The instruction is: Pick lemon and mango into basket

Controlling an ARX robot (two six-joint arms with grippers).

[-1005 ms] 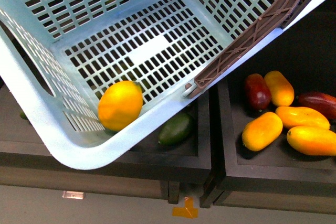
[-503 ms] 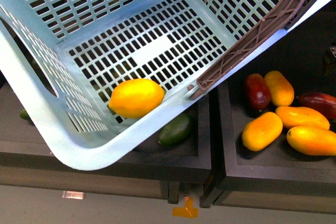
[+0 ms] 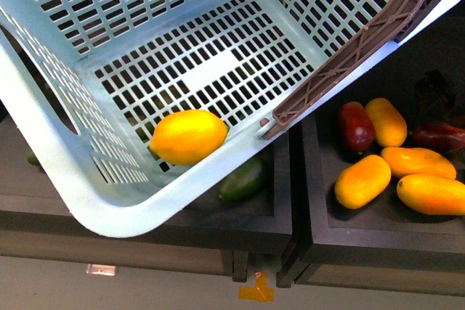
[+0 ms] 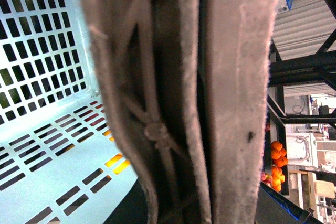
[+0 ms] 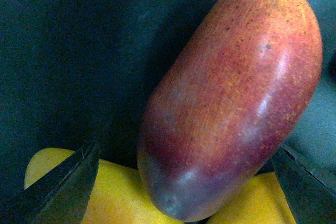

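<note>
The light blue-green basket point(image 3: 51, 157) hangs tilted above the left tray. Its brown handle point(image 4: 178, 98) fills the left wrist view, and my left gripper is shut on it; the fingers themselves show only in part. The yellow-orange lemon point(image 3: 189, 136) lies on its side on the slotted floor, against the basket's low wall. My right gripper point(image 5: 184, 192) is open and straddles the lower end of a red-to-orange mango point(image 5: 231, 98), with one dark finger point(image 5: 63, 187) on each side. In the front view that mango point(image 3: 443, 138) lies at the right tray's far edge, under the dark blurred gripper point(image 3: 436, 92).
A dark green oval fruit point(image 3: 243, 178) lies in the left dark tray under the basket. The right tray point(image 3: 309, 201) holds several yellow-orange mangoes point(image 3: 362, 179) and a dark red one point(image 3: 356, 127). Yellow fruit point(image 5: 121, 198) lies beneath the straddled mango.
The lemon rolled from upright onto its side and then settled. My right gripper has come into the front view over the red mango at the right tray's far edge.
</note>
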